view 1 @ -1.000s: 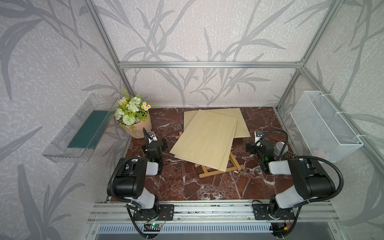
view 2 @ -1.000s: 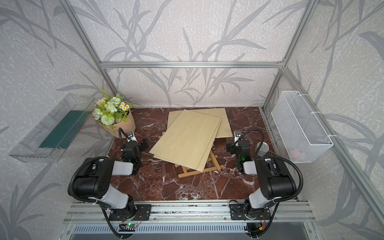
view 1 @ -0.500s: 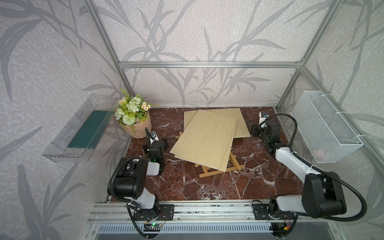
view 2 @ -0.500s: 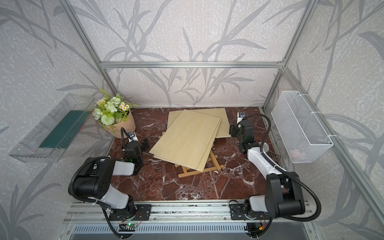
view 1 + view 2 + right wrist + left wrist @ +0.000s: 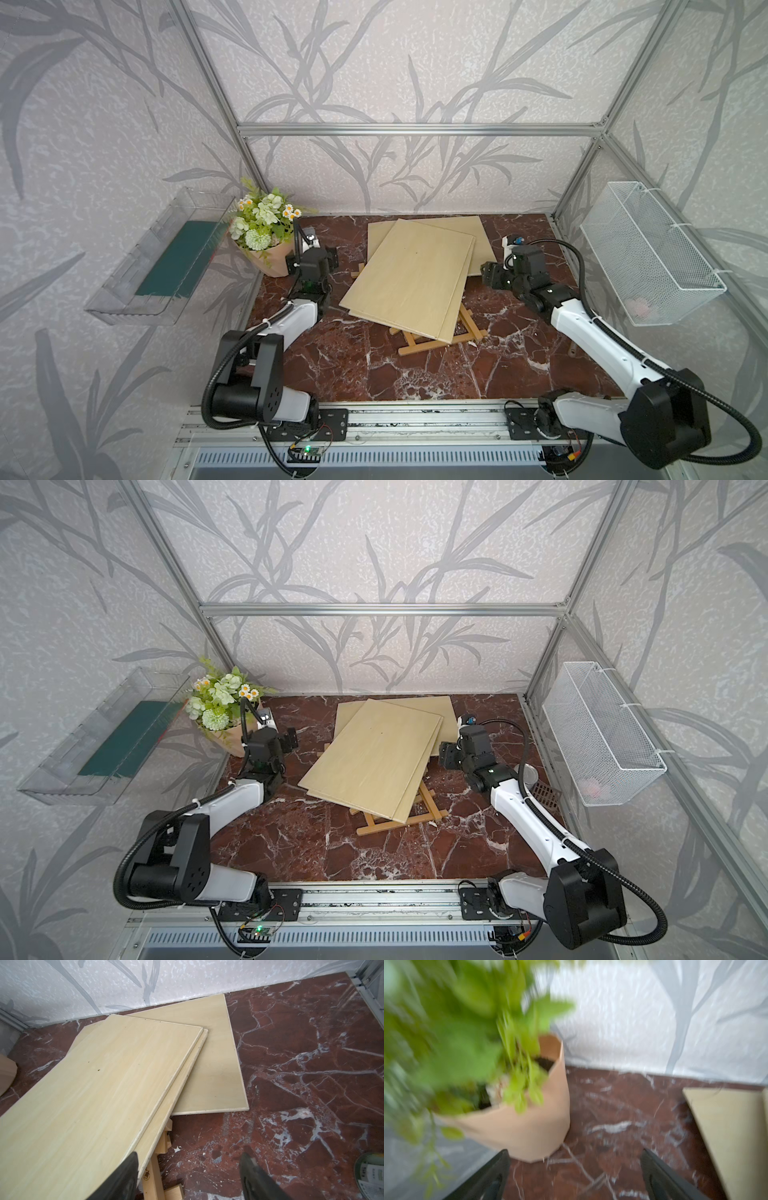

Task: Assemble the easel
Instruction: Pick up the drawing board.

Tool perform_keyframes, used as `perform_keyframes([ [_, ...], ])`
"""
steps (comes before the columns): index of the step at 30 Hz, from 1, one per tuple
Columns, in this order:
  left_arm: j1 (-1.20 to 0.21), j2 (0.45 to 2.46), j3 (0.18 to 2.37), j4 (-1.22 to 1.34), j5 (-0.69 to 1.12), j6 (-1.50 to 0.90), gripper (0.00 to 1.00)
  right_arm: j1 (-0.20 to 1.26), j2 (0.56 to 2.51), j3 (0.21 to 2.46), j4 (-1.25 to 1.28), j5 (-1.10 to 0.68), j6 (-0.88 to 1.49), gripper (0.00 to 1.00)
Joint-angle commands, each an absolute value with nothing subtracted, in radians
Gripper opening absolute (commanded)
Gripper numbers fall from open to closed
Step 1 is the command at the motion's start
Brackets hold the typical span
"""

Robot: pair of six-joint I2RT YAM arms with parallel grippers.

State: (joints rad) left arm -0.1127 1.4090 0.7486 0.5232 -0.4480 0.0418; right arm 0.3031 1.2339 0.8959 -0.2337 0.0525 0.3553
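Boards (image 5: pixel 409 278) atop the easel frame (image 5: pixel 440 341) at centre; flower pot (image 5: pixel 272 259) far left, perhaps a tin (image 5: pixel 527 776) right.

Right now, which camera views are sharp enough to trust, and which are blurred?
Left wrist view: heavily blurred, plant and pot smeared. Right wrist view: crisp, edges of the boards and veins of the marble top clear. In both top views: sharp, evenly lit.

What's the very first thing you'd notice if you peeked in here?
The big pale wooden boards, piled crookedly in the middle of the dark red marble table, with a small wooden easel frame poking out from under their near edge. Next, the pot of flowers in the far left corner and the white wire basket hanging on the right wall.
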Motion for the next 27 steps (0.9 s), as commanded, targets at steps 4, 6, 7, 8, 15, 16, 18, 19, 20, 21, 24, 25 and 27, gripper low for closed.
perform_keyframes([
  [4,-0.19,1.3,0.889,0.148,-0.441,-0.126,0.99,0.318,1.292,0.977,-0.365,-0.049,0.588,0.75],
  [6,-0.196,1.308,0.961,-0.001,-0.324,-0.234,0.99,0.337,1.314,0.983,-0.359,-0.082,0.665,0.74],
  [7,-0.197,1.321,0.98,-0.047,-0.279,-0.296,0.99,0.353,1.329,0.993,-0.359,-0.094,0.693,0.74],
  [8,-0.198,1.333,0.99,-0.068,-0.239,-0.338,0.99,0.369,1.343,1.005,-0.366,-0.098,0.714,0.74],
  [15,-0.196,1.464,1.042,-0.107,-0.07,-0.461,0.99,0.457,1.455,1.055,-0.365,-0.17,0.771,0.71],
  [16,-0.198,1.487,1.056,-0.115,-0.067,-0.468,0.99,0.458,1.469,1.061,-0.367,-0.187,0.778,0.71],
  [18,-0.199,1.524,1.08,-0.136,-0.076,-0.476,0.99,0.464,1.489,1.067,-0.368,-0.203,0.783,0.71],
  [19,-0.198,1.54,1.088,-0.141,-0.078,-0.471,0.99,0.466,1.499,1.072,-0.37,-0.211,0.781,0.71],
  [20,-0.198,1.554,1.095,-0.146,-0.082,-0.468,0.99,0.468,1.509,1.078,-0.374,-0.219,0.78,0.71],
  [21,-0.198,1.568,1.103,-0.151,-0.084,-0.463,0.99,0.467,1.523,1.09,-0.386,-0.23,0.784,0.71],
  [24,-0.198,1.602,1.118,-0.171,-0.081,-0.443,0.99,0.468,1.553,1.112,-0.399,-0.257,0.781,0.71],
  [25,-0.198,1.611,1.119,-0.173,-0.071,-0.433,0.99,0.468,1.562,1.12,-0.408,-0.261,0.779,0.71],
  [27,-0.198,1.621,1.121,-0.187,-0.071,-0.427,0.99,0.468,1.572,1.133,-0.421,-0.266,0.77,0.71],
])
